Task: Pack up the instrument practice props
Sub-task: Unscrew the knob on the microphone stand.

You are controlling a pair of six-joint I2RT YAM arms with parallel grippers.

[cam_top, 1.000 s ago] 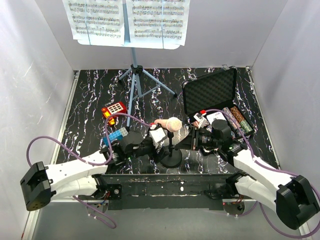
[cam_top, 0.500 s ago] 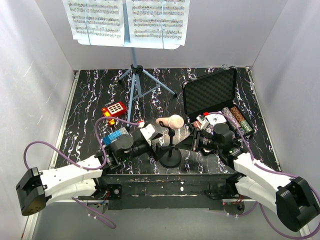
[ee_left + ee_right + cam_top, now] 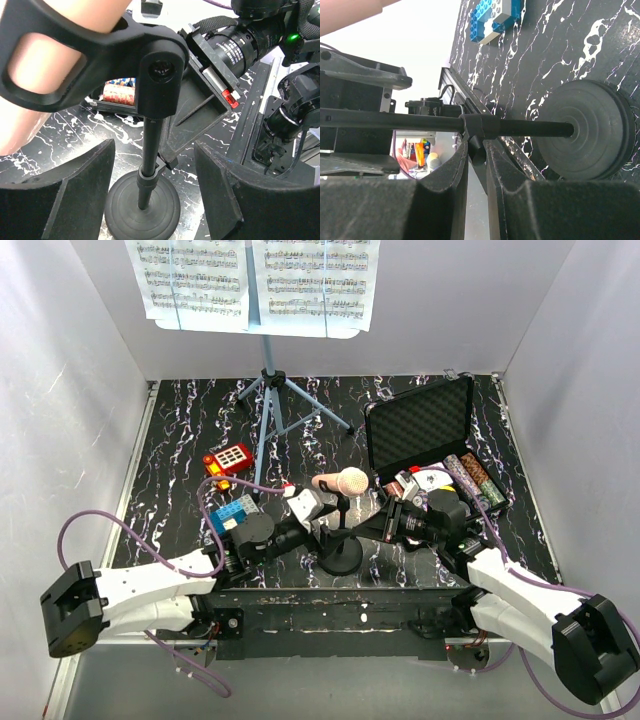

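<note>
The pale-headed microphone [image 3: 345, 482] sits in a black clip [image 3: 100, 45] on its round-base stand [image 3: 342, 558] at the table's front centre. My left gripper [image 3: 152, 150] is open, its fingers [image 3: 75, 200] either side of the stand's pole [image 3: 150, 145] without touching it. My right gripper [image 3: 476, 150] reaches in from the right and is shut on the small knob [image 3: 479, 152] of the pole's collar, about halfway up. The light-blue music stand [image 3: 268, 420] stands at the back on tripod legs, with sheet-music pages [image 3: 250, 280] on its desk.
A black foam-lined case [image 3: 420, 425] stands open at the right with poker chips [image 3: 475, 475] in it. A red keypad toy [image 3: 228, 457] and blue bricks [image 3: 232, 512] lie left of the microphone stand. White walls close in three sides.
My left gripper pulled back to the left, then came forward again around the microphone stand's pole. The right gripper has kept its hold on the knob.
</note>
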